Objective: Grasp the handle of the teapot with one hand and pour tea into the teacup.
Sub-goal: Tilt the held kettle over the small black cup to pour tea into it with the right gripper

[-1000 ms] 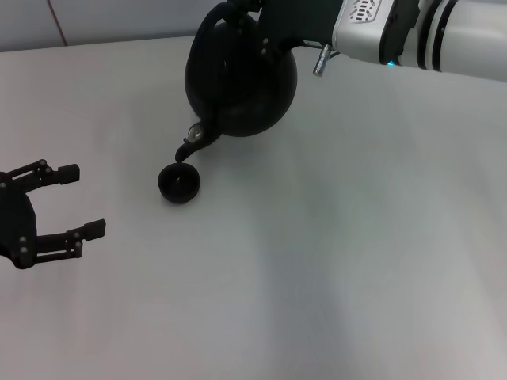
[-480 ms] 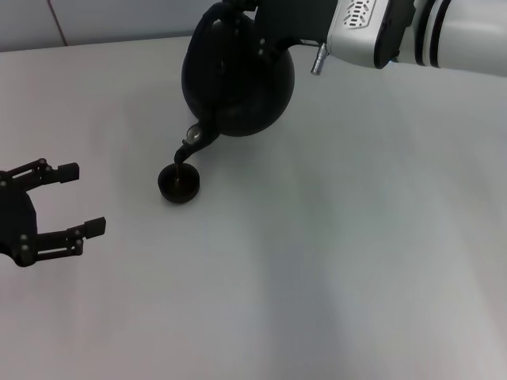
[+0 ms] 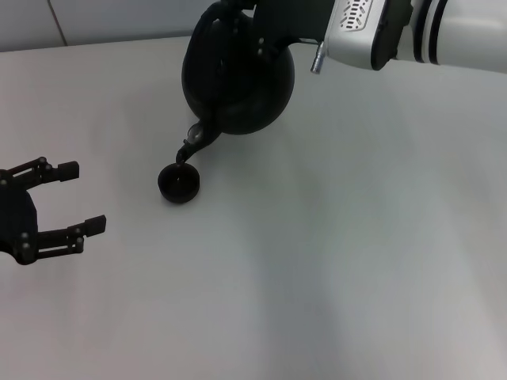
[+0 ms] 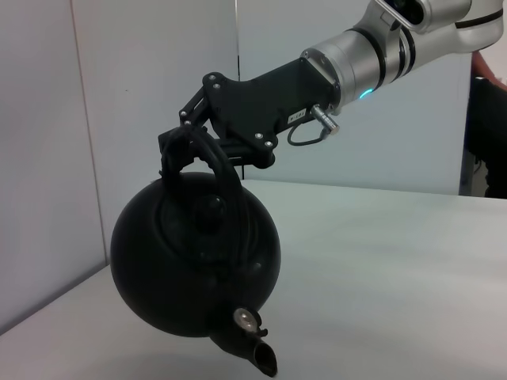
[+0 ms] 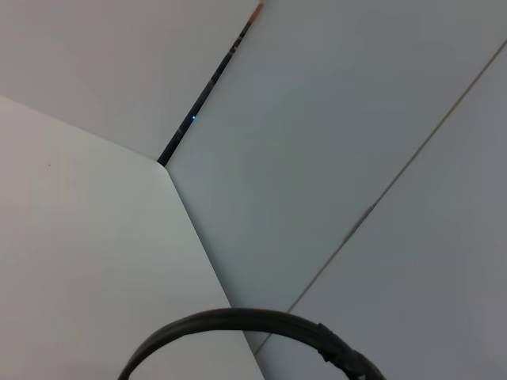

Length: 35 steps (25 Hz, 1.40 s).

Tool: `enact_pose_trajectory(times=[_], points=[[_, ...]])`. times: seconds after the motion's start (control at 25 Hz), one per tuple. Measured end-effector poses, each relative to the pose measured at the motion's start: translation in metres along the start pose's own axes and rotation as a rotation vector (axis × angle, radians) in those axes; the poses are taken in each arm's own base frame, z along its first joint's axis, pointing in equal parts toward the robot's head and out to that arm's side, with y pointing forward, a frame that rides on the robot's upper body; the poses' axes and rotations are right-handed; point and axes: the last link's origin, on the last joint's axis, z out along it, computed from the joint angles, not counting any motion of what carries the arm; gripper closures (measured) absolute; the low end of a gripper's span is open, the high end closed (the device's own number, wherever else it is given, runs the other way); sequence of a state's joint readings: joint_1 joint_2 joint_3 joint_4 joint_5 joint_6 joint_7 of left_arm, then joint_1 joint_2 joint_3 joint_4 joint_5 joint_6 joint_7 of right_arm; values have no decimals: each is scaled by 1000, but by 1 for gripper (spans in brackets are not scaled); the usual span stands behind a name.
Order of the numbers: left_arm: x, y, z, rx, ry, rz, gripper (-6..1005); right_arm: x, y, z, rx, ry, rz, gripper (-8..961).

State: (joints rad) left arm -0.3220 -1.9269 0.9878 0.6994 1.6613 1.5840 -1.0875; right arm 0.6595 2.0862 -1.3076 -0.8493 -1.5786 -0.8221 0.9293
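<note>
Head view: my right gripper (image 3: 238, 16) clamps the handle (image 4: 207, 155); the teapot (image 3: 238, 79) hangs far-centre, tilted, spout pointing down-left over the teacup (image 3: 179, 183). Left gripper (image 3: 75, 202) gapes, near-left.

My head camera looks forward and down from above onto the table (image 3: 333, 261), wide enough to take in both my arms: my left gripper (image 3: 75, 202) at the left edge, my right arm entering from the upper right. My left wrist camera sits low near the tabletop, facing level across it toward a pale wall, and sees the teapot (image 4: 194, 269) from the side at middle range. The head view shares that teapot (image 3: 238, 75) from above. My right wrist camera looks close past the handle (image 5: 261, 324), an arc at the frame's edge, toward the table's far corner and wall panels.
</note>
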Motion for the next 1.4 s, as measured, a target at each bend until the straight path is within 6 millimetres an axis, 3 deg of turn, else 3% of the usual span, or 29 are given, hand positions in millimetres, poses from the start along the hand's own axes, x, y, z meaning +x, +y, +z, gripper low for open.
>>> enact_pose_trajectory(times=[1.4], points=[[-1, 0, 1, 8, -2, 19, 136, -8, -3, 6, -13, 42, -126, 863]])
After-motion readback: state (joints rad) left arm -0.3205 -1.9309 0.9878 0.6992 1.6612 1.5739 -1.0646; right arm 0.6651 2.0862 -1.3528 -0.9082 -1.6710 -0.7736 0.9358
